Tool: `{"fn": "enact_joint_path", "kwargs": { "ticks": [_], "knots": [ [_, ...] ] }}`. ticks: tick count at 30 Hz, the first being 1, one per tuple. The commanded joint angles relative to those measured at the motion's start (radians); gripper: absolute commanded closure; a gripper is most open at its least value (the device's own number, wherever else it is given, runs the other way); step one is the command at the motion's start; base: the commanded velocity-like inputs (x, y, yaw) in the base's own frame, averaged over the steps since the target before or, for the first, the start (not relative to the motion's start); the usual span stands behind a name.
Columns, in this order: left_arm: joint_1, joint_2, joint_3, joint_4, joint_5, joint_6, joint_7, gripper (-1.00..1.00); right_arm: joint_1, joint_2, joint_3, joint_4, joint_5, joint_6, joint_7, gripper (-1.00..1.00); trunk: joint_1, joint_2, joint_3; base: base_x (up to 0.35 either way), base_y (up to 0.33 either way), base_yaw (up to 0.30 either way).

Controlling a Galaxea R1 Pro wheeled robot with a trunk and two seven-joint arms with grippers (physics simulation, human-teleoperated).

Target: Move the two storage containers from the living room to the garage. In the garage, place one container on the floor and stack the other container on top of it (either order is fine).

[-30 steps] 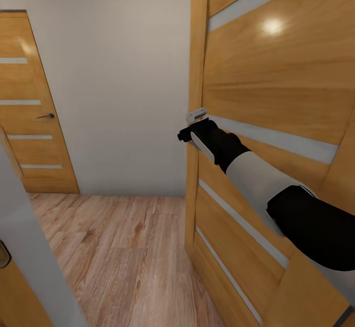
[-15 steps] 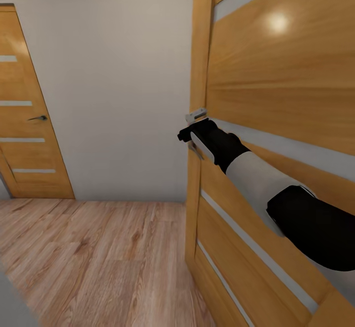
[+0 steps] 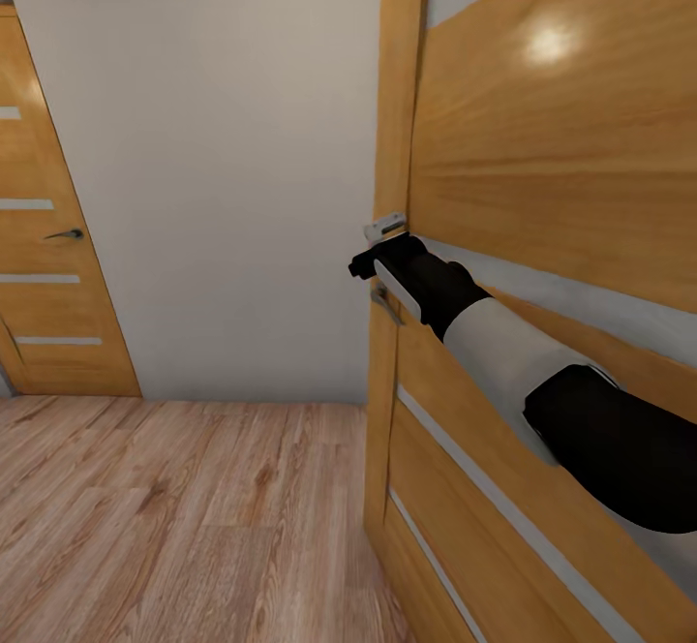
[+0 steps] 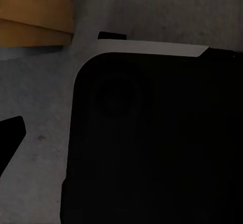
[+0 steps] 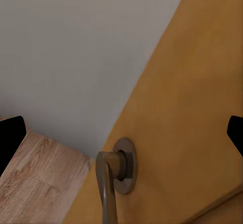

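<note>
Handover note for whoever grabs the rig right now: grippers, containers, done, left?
Right gripper: arm stretched out to the edge of the open wooden door; jaws open, fingertips wide apart in the right wrist view, the door handle just ahead and ungripped.
Left gripper: state cannot be told from the left wrist view.
Containers: not in sight here; neither one is in the right gripper.
Surroundings: wood-plank floor, a second closed door in the far wall.
Left: get through this doorway, then move and stack both containers in the garage.
</note>
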Motion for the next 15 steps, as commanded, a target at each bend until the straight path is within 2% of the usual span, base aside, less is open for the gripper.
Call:
{"fn": "enact_joint_path", "kwargs": {
  "ticks": [1,15],
  "knots": [
    [0.0,0.0,0.0,0.001,0.008,-0.003,-0.001,-1.0,-0.001,0.0,0.004,0.0,-0.01,0.003,-0.009,-1.0,0.0,-0.001,-0.001,0.006,0.0,0.0],
    [0.0,0.0,0.001,0.001,0.008,-0.003,-0.001,-1.0,-0.001,0.0,0.005,0.007,-0.006,0.005,-0.019,-1.0,0.0,-0.001,-0.001,0.001,0.0,0.0]
  ]
}}
